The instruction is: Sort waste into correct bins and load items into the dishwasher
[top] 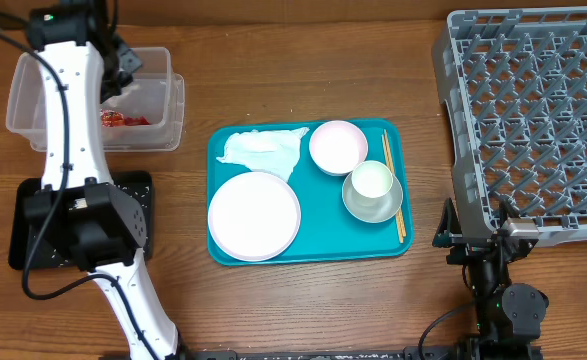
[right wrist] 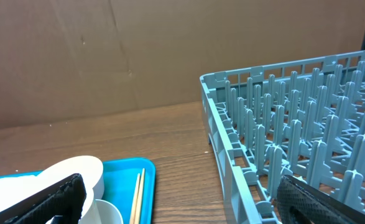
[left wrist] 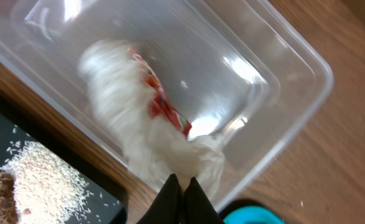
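The left pincer (left wrist: 182,185) is clenched on the end of a crumpled white napkin (left wrist: 138,124), which hangs blurred into the clear tub (left wrist: 281,56) against the red wrapper (left wrist: 165,107), while the right pincer (right wrist: 182,204) stands fully released beside the grey dish rack (right wrist: 294,124) on the desk (right wrist: 107,134).

The crumpled napkin (left wrist: 117,106) in the clear tub (left wrist: 281,68) is blurred; the left arm (top: 68,110) hides most of the black tray (top: 17,255).
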Controlling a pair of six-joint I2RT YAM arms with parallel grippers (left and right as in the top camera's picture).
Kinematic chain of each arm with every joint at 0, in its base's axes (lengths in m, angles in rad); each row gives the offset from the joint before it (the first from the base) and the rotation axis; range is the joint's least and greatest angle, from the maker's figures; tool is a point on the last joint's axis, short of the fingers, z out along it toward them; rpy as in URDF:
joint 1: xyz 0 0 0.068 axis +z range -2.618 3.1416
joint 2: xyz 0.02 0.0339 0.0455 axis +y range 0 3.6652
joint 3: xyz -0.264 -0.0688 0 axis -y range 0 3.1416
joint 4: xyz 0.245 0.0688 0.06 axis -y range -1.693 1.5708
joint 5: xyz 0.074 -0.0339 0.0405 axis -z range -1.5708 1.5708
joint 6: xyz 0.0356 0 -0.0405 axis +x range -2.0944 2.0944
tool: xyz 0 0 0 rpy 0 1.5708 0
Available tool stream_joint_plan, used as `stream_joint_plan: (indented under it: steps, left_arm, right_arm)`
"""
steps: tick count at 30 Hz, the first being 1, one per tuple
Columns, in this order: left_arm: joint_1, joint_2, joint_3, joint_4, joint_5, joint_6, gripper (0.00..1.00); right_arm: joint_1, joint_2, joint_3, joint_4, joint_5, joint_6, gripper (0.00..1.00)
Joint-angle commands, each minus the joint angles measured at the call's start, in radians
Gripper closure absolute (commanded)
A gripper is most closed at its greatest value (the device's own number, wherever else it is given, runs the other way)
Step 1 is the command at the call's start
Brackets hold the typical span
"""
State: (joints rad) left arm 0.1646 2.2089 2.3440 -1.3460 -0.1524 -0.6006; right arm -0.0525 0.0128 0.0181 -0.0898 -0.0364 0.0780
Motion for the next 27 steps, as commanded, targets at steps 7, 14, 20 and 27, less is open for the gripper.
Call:
stream_joint_plan:
  steps: [7, 14, 20, 27]
  left_arm:
    - [0.054, -0.005, 0.007, 0.002, -0.002, -0.015, 0.0]
    - [0.02, -0.005, 0.007, -0.038, 0.238, 0.12, 0.14]
    - [-0.119, -0.005, 0.007, -0.064, 0.351, 0.209, 0.14]
    - [-0.329, -0.005, 0.0, -0.071, 0.235, 0.106, 0.21]
  right_arm:
    - [-0.004, -0.01, -0.01, 0.006, 0.009, -0.003, 0.0]
    - [-0.004, -0.01, -0.01, 0.006, 0.009, -0.003, 0.0]
    - [-0.004, -0.01, -0.01, 0.006, 0.009, -0.003, 0.0]
    - [-0.004, -0.01, -0.01, 0.006, 0.009, -0.003, 0.0]
